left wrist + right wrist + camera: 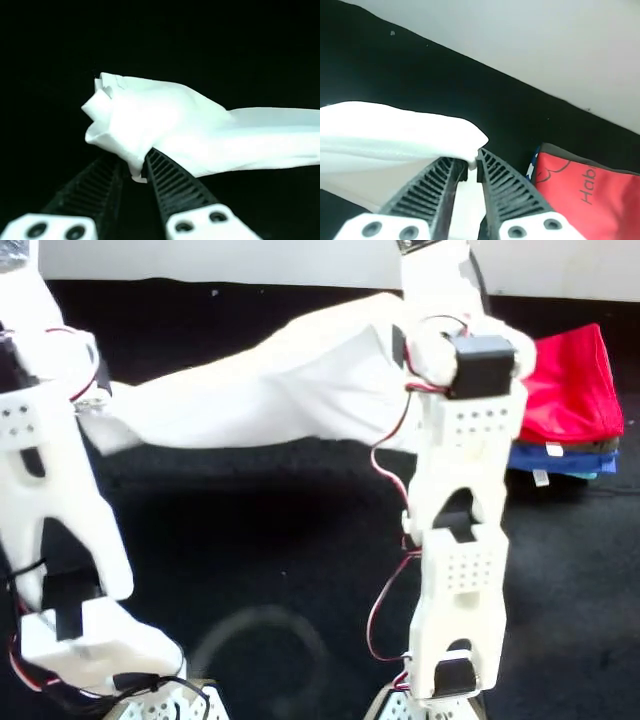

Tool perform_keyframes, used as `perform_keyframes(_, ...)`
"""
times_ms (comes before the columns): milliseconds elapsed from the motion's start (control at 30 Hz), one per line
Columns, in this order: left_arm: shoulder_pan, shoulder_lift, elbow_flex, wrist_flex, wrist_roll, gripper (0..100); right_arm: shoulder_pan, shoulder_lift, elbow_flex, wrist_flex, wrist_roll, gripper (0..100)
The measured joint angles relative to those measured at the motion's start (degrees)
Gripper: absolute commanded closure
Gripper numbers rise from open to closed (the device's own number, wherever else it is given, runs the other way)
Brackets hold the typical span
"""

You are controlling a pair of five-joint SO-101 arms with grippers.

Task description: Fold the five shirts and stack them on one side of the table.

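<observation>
White shirt [290,385] stretched over the black bench [280,540] between both arms, left claw [135,169] clamped on its bunched end, right claw [471,167] pinching the other corner, high view revealing folded red shirt [575,390] stacked atop blue shirt [560,456] near the right arm.

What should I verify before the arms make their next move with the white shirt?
1. The left gripper is shut on one end of the white shirt: ok.
2. The right gripper is shut on the opposite end: ok.
3. The shirt spans stretched between them: ok.
4. The red shirt lies folded on the blue shirt at the side of the table: ok.
5. Gap between the white shirt and that stack: ok, the right wrist view shows it.
</observation>
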Motion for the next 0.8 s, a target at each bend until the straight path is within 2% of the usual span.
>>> perform_keyframes(167, 0.62, 10.46, 5.8, -0.09, -0.26, 99, -1.41, -4.4, 13.89, 0.0, 0.09, 99.3)
perform_keyframes(367, 0.62, 21.36, 6.33, -0.26, -5.63, 99, -5.54, -12.04, 33.93, 0.0, -4.84, 99.3)
perform_keyframes(500, 0.62, 21.89, 6.77, -0.35, -9.05, 99, -5.8, -15.47, 45.98, 0.0, -6.59, 99.3)
perform_keyframes(667, 0.62, 21.89, 10.46, -0.35, -12.92, 86, -5.89, -20.75, 55.82, -0.97, -7.74, 99.3)
perform_keyframes(800, 0.62, 21.89, 17.14, -0.35, -16.0, 87, -5.89, -28.48, 66.02, -5.01, -8.79, 99.3)
